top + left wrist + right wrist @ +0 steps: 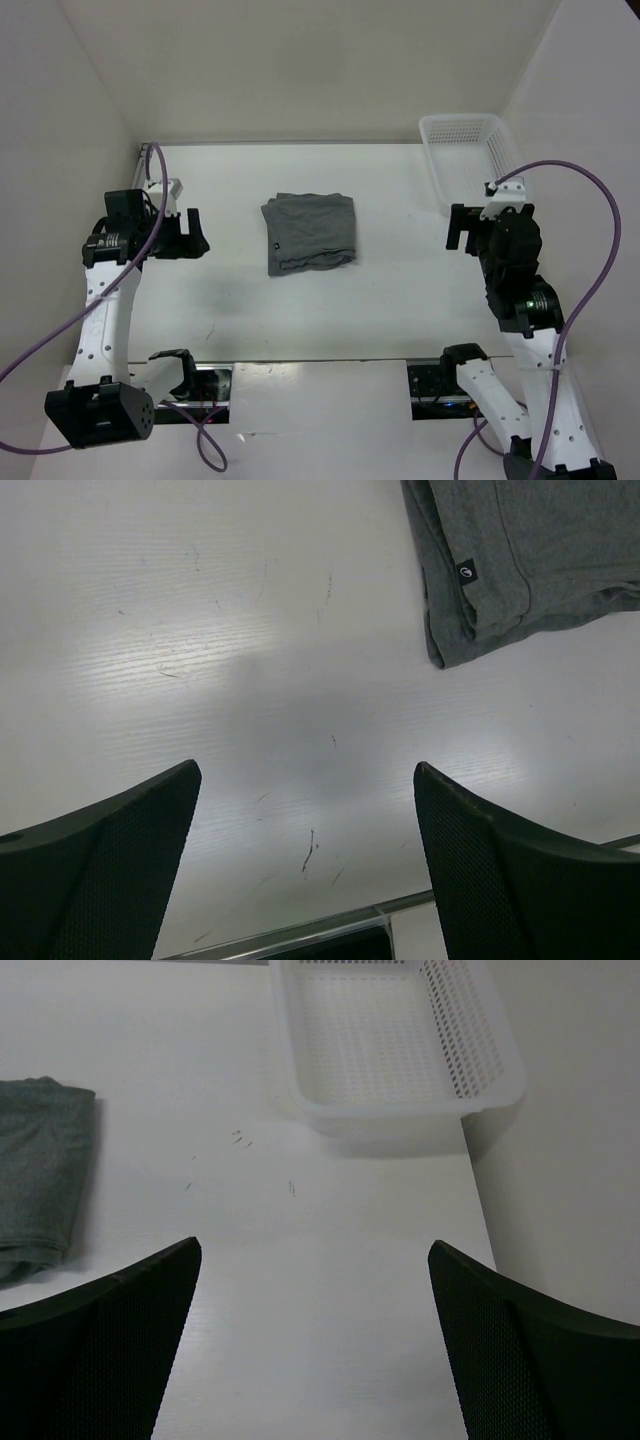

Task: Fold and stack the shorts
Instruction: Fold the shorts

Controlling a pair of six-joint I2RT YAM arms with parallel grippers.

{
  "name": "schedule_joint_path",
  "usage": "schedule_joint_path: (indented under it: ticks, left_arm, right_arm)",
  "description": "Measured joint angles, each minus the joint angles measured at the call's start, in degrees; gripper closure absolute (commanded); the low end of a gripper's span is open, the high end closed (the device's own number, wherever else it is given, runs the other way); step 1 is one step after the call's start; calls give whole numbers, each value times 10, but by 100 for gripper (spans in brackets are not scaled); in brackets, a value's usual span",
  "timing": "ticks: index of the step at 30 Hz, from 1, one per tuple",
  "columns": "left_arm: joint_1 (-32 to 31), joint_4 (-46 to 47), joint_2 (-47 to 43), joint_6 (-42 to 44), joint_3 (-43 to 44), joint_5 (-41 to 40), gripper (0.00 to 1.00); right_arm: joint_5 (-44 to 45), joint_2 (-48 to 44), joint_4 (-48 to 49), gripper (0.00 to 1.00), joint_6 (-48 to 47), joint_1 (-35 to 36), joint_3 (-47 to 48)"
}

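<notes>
Plainly, shorts carry black tag; logo unreadable.

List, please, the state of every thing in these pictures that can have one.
Grey fabric shorts: folded into a compact rectangle, lying flat, not held.
White perforated plastic basket: upright, empty.
Left gripper: open, holding nothing, beside the shorts and apart from them.
Right gripper: open, holding nothing, facing the basket.

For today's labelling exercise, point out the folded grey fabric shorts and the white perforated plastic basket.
folded grey fabric shorts [310, 233], top external view, middle of the cloth.
white perforated plastic basket [390, 1118], right wrist view, its near wall.
</notes>
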Motion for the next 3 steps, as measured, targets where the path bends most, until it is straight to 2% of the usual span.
schedule_joint_path:
  ticks: [3]
  left_arm:
    - [0,0,0,0,0,0,5]
  right_arm:
    - [1,-8,0,1,0,0,-2]
